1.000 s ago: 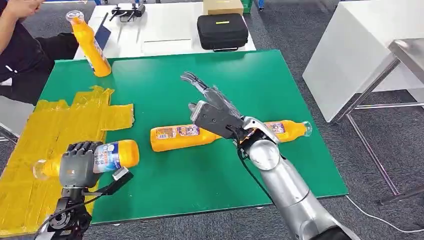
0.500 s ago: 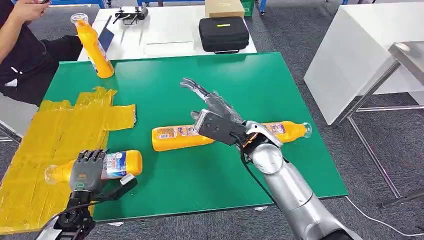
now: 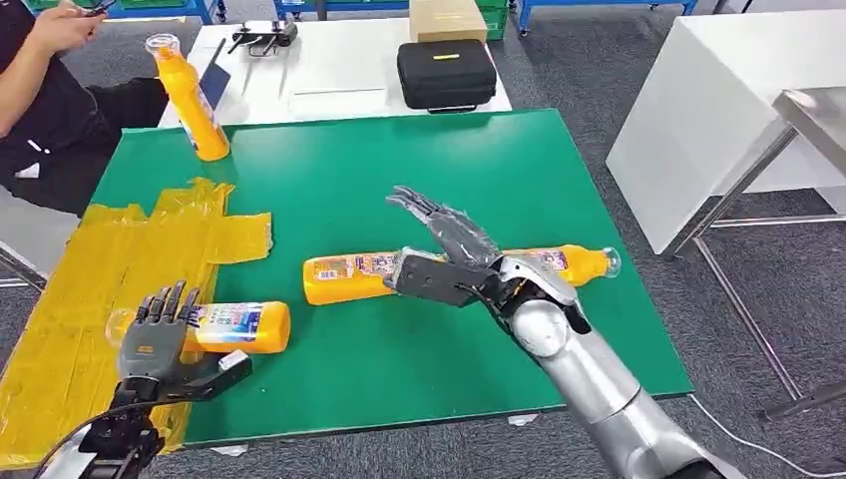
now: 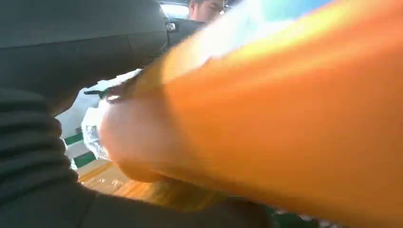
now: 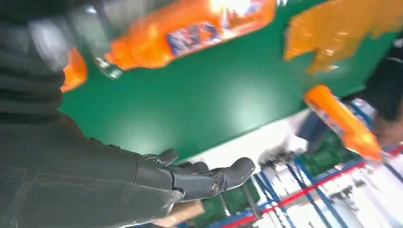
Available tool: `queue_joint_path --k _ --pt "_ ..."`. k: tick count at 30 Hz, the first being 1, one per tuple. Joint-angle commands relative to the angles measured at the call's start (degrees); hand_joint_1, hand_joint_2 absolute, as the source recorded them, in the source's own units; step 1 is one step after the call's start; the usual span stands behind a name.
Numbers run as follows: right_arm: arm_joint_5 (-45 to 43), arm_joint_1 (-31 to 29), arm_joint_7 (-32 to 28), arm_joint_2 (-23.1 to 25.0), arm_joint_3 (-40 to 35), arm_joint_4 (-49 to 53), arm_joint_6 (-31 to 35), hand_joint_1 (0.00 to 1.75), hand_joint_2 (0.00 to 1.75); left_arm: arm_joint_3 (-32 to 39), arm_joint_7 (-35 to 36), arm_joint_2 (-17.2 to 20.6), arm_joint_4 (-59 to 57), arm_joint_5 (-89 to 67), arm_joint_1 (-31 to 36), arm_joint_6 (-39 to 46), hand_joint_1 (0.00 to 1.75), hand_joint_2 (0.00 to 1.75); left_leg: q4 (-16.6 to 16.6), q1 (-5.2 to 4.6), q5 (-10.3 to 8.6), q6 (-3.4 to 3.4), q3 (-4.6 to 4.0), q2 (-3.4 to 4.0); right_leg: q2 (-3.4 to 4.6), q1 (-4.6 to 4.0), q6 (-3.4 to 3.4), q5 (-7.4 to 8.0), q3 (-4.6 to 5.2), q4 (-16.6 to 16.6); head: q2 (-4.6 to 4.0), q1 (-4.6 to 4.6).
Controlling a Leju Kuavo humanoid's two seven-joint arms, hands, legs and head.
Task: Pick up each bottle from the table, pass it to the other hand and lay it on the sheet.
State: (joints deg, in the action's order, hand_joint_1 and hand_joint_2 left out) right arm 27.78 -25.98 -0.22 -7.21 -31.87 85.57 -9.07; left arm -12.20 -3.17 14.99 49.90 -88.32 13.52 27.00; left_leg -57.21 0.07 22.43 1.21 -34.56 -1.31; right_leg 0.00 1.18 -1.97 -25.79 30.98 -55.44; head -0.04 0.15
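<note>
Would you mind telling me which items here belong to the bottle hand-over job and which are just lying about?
Job:
- bottle at the sheet's edge, by the left robot hand
- two lying bottles
- upright bottle
- yellow sheet
- green table
- right robot hand, fingers spread

Lying about:
- black case
- cardboard box
- white table
- seated person

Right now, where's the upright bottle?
Head view: the upright bottle stands at the green table's far-left corner, beyond the yellow sheet, beside the seated person.
</note>
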Motion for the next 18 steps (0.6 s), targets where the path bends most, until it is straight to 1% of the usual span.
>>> queue_joint_path --k 1,3,5,8,12,14,15,16,18 --pt "0.10 -0.21 0.08 -1.86 -0.43 -3.33 -0.34 0.00 1.75 -1.29 -0.52 0.63 1.68 -0.16 -2.86 -1.66 0.00 0.00 0.03 0.00 0.10 -0.06 -0.02 0.25 0.16 -0.02 0.09 -0.02 0.07 0.08 0.00 -0.02" --pt "0.31 -0.25 0.13 -1.59 -0.28 -3.31 -0.53 0.00 1.75 -1.18 -0.63 0.62 1.72 0.07 -3.00 -1.67 0.00 0.00 0.04 0.01 0.10 -0.09 -0.16 0.26 0.15 -0.03 0.13 -0.02 0.19 0.09 0.00 0.00" --pt "0.54 0.89 0.45 -2.00 0.50 -2.85 -0.43 0.00 1.75 -0.77 -1.86 0.37 4.36 2.19 -2.86 1.17 0.00 0.00 0.05 -0.01 0.07 -0.09 -0.25 0.21 0.11 0.00 0.12 -0.02 0.31 0.07 0.00 0.00" --pt "3.19 2.92 1.40 -2.55 1.57 -2.33 -0.15 0.00 1.75 2.48 -5.59 -1.75 13.23 12.13 -3.88 6.24 0.00 0.00 0.01 0.02 0.05 -0.06 -0.38 0.04 -0.04 -0.03 0.08 -0.03 0.42 0.07 0.00 -0.02" --pt "3.69 2.97 1.50 -2.59 1.53 -2.41 -0.07 0.00 1.75 2.94 -6.15 -2.06 14.07 13.67 -3.99 6.75 0.00 0.00 0.02 0.04 0.07 -0.08 -0.36 0.08 -0.04 -0.05 0.12 -0.04 0.39 0.10 0.00 -0.04" --pt "6.16 2.98 2.38 -2.76 1.28 -3.12 0.29 0.00 1.75 4.72 -10.37 -3.39 18.70 21.88 -4.71 10.66 0.00 0.00 -0.02 0.04 0.06 -0.06 -0.42 0.03 -0.07 -0.05 0.09 -0.04 0.44 0.07 0.00 -0.02" --pt "8.05 1.06 3.41 -1.66 1.34 -10.62 0.31 0.00 1.75 8.95 -17.31 -6.37 35.62 42.42 -8.00 10.37 0.00 0.00 -0.04 0.05 0.05 -0.04 -0.52 -0.01 -0.10 -0.05 0.06 -0.04 0.56 0.05 0.00 0.00" --pt "9.27 0.34 3.84 -1.30 0.92 -12.68 0.49 0.00 1.75 9.35 -19.11 -6.74 38.19 48.18 -8.61 9.61 0.00 0.00 -0.18 0.08 0.17 -0.05 -0.70 0.11 -0.09 -0.09 0.11 -0.10 0.71 0.02 0.00 0.00" --pt "10.81 -0.65 4.25 -0.51 0.36 -15.63 0.98 0.00 1.75 9.71 -19.87 -6.65 39.58 51.48 -9.12 8.52 0.00 0.00 -0.07 0.05 0.07 0.00 -0.86 0.23 0.11 -0.05 -0.05 0.08 0.92 0.05 0.00 0.00"
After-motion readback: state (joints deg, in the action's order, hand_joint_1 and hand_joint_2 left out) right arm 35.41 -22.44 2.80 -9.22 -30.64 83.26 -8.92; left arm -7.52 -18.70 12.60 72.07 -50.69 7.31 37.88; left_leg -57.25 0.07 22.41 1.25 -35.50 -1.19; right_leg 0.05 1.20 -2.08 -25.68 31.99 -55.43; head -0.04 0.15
